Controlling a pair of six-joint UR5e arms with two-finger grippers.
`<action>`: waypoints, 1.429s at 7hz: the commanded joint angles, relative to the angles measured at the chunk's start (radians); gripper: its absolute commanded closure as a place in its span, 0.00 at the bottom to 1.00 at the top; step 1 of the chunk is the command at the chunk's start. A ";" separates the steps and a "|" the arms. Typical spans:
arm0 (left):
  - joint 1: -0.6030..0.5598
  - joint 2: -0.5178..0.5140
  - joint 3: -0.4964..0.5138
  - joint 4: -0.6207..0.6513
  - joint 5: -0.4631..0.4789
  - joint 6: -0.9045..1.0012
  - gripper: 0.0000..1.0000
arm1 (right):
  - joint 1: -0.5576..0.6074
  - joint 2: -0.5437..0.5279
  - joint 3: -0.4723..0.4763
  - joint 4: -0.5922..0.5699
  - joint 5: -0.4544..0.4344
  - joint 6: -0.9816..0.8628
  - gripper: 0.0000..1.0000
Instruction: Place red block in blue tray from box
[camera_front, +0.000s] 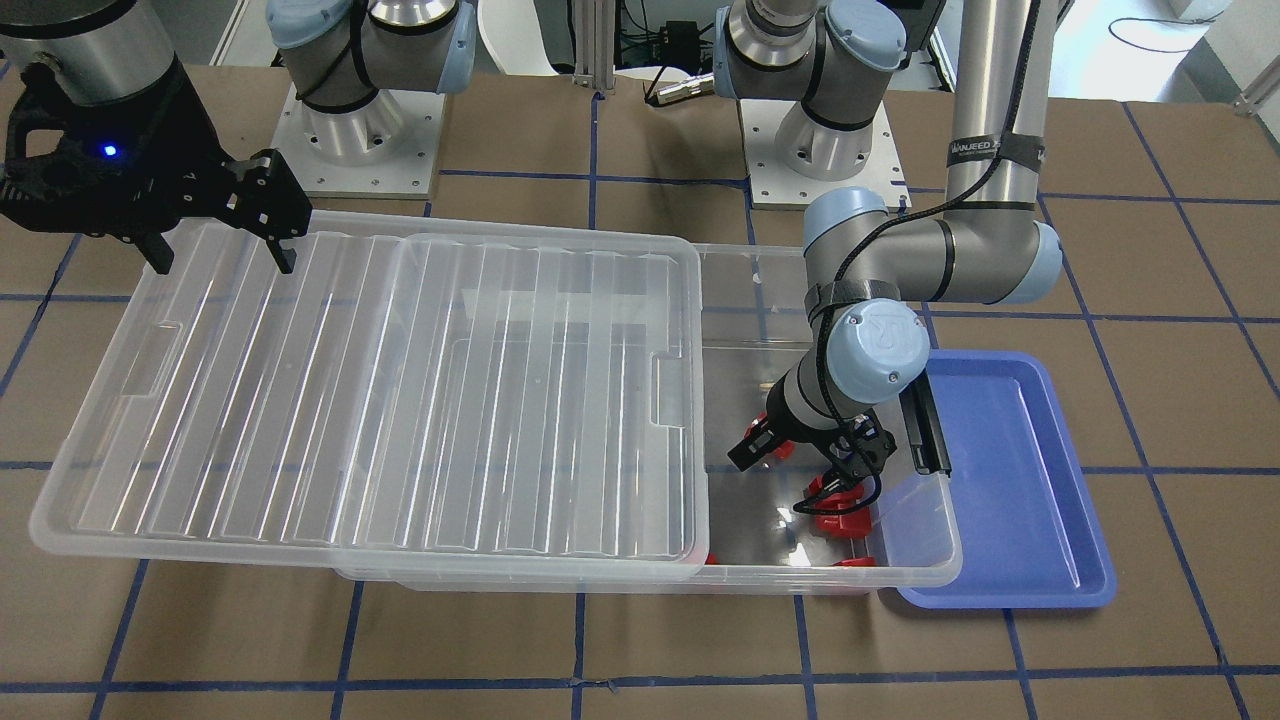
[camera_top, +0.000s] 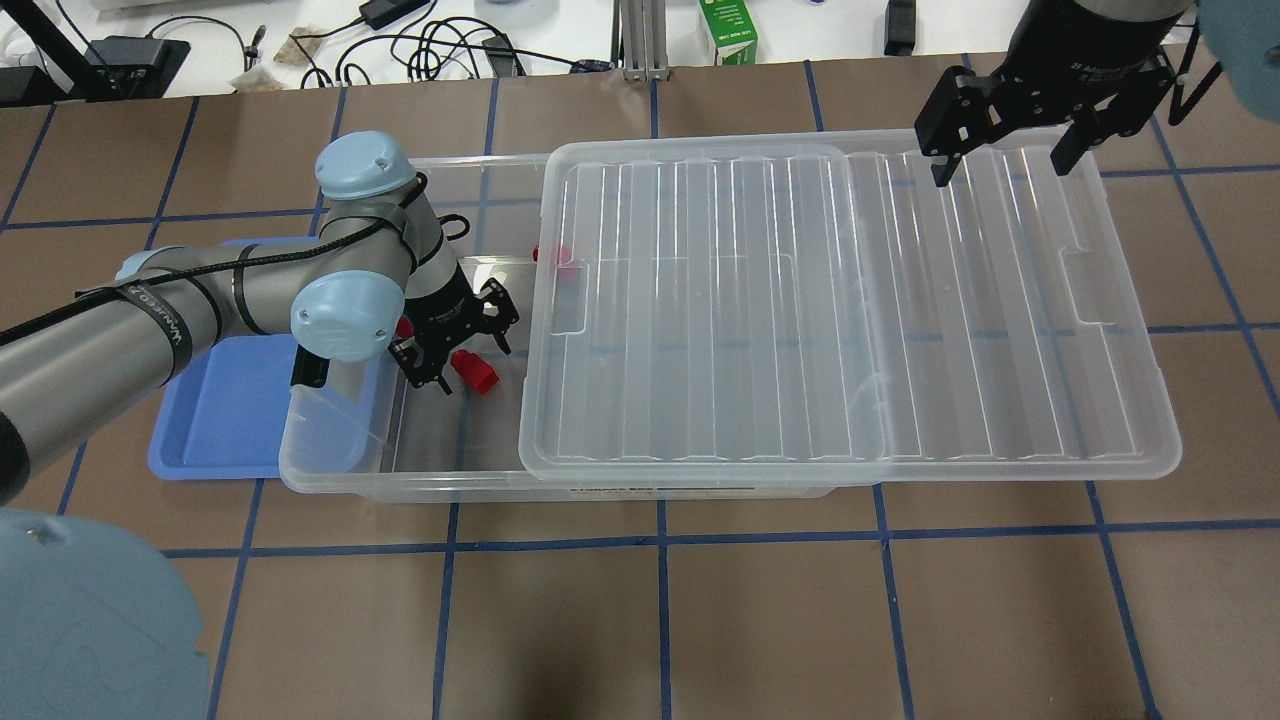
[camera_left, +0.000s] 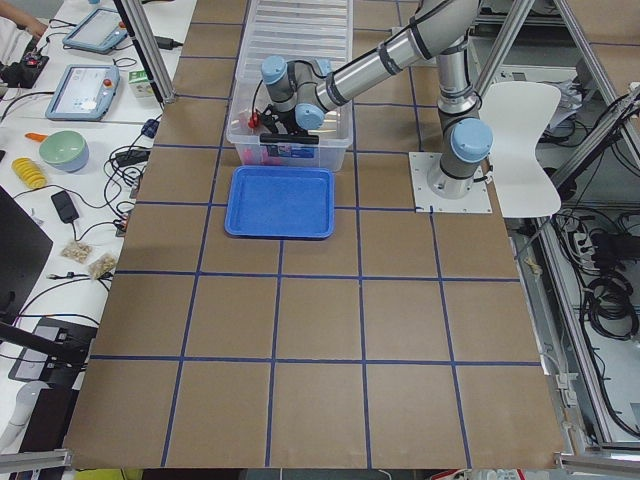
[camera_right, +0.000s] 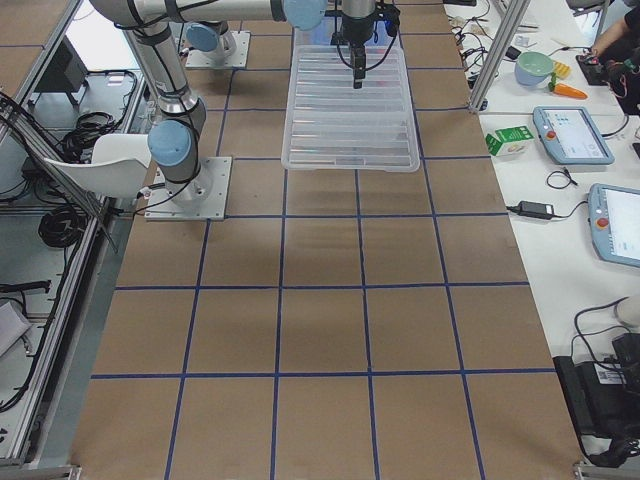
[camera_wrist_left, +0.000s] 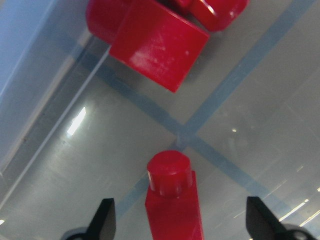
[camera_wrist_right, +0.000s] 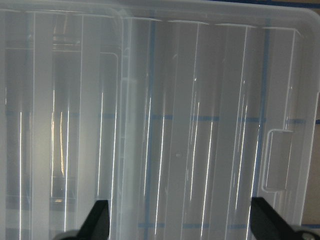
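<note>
You have the box (camera_top: 420, 482) on the bench (camera_top: 700, 620), its lid (camera_top: 850, 320) sitting offset toward the robot's right, so the left end is uncovered. The blue tray (camera_top: 230, 410) lies just beside that end. The right claw (camera_top: 1010, 155) hangs spread over the lid, holding nothing. The left claw (camera_top: 468, 355), inside the box, gapes around a red block (camera_wrist_left: 172, 200) without touching it.

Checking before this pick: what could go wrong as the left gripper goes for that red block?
Other red blocks lie close beyond the red block that the open left gripper straddles; a finger might knock them. The edge of the lid is near the gripper, so lifting could bump it. The box wall stands between block and blue tray; a low carry might clip it.
</note>
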 joint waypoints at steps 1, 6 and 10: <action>0.000 -0.002 0.002 -0.003 0.003 0.008 0.93 | 0.000 0.002 -0.002 0.000 -0.002 0.000 0.00; 0.005 0.041 0.169 -0.102 0.023 0.197 1.00 | 0.000 0.002 -0.001 0.001 -0.004 0.000 0.00; 0.058 0.099 0.460 -0.465 0.023 0.387 1.00 | 0.000 0.002 -0.004 0.001 -0.004 0.000 0.00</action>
